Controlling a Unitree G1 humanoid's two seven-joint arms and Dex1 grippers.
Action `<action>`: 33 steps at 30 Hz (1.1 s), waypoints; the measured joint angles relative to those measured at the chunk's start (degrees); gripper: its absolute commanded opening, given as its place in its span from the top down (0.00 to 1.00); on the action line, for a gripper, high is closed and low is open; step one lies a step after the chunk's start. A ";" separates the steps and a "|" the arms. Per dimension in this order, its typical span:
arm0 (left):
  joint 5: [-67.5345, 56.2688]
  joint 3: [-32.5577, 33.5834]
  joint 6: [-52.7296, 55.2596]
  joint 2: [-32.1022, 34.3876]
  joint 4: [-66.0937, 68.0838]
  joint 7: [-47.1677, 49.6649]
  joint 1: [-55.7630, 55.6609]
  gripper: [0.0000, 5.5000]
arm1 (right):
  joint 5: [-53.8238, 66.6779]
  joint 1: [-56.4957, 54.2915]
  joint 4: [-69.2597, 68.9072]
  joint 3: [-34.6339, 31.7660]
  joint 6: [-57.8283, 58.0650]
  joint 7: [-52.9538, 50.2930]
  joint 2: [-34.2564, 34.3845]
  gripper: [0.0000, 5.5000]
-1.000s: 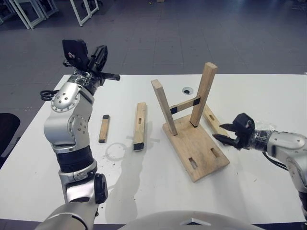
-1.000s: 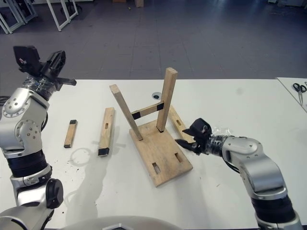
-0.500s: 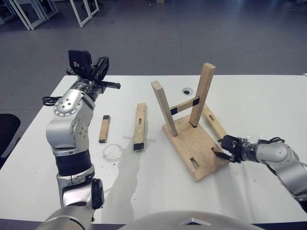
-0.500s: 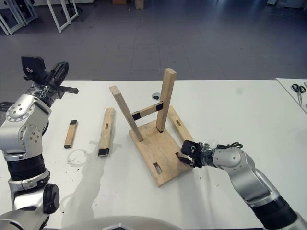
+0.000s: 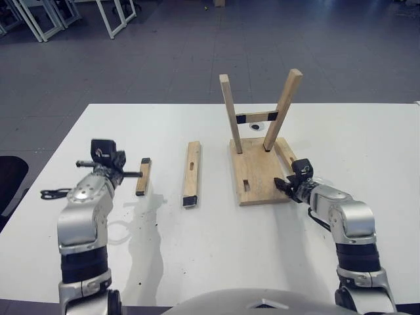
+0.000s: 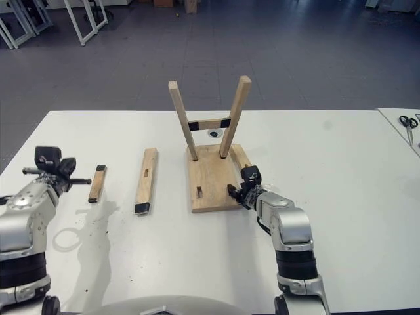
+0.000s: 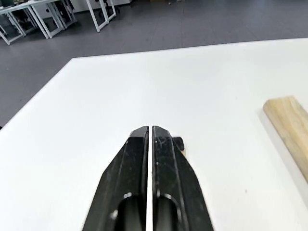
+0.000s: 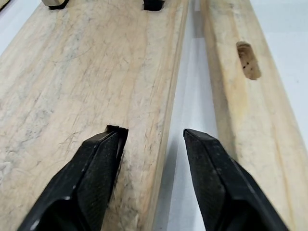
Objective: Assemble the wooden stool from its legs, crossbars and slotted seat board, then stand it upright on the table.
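Observation:
The slotted seat board [image 5: 257, 174] lies flat on the white table, with two legs [image 5: 230, 111] standing in its far slots, joined by a crossbar [image 5: 258, 117]. My right gripper [image 5: 287, 185] is open at the board's near right corner. It straddles the board's edge [image 8: 151, 132]: one finger [image 8: 96, 178] is by a slot and the other [image 8: 216, 183] is in the gap beside a loose leg [image 8: 245, 82]. Another loose leg [image 5: 191, 172] and a short crossbar [image 5: 142, 176] lie to the left. My left gripper [image 7: 149, 129] is shut and well above the table, its tip by the short crossbar.
A round cable hole [image 6: 214, 133] sits in the table behind the board. Scissors [image 6: 408, 121] lie on a separate surface at the far right. A black cable [image 5: 46, 193] hangs at the table's left edge. Bare table [image 5: 216, 249] lies in front of the parts.
The board with its two legs has turned square to the table and slid back, my right gripper moving with its corner. My left arm has dropped from high up to well above the table by the short crossbar.

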 measured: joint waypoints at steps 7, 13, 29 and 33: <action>-3.19 -1.04 1.54 -5.15 -3.04 -0.43 5.26 0.94 | 2.10 -2.25 -5.50 -0.02 4.40 -1.44 1.81 0.55; -2.53 -1.50 -3.02 -6.15 0.65 -0.42 6.03 0.79 | 3.19 -2.52 -7.15 -0.31 5.67 -1.21 1.23 0.55; -0.07 -2.06 -18.70 -3.53 17.91 -6.67 5.56 0.74 | 6.96 -5.89 -13.00 -2.00 4.62 -0.12 -0.52 0.55; 0.13 -2.38 -18.06 -3.12 17.61 -6.85 5.52 0.76 | 8.75 -7.79 -15.03 -5.65 4.49 -0.88 -0.18 0.55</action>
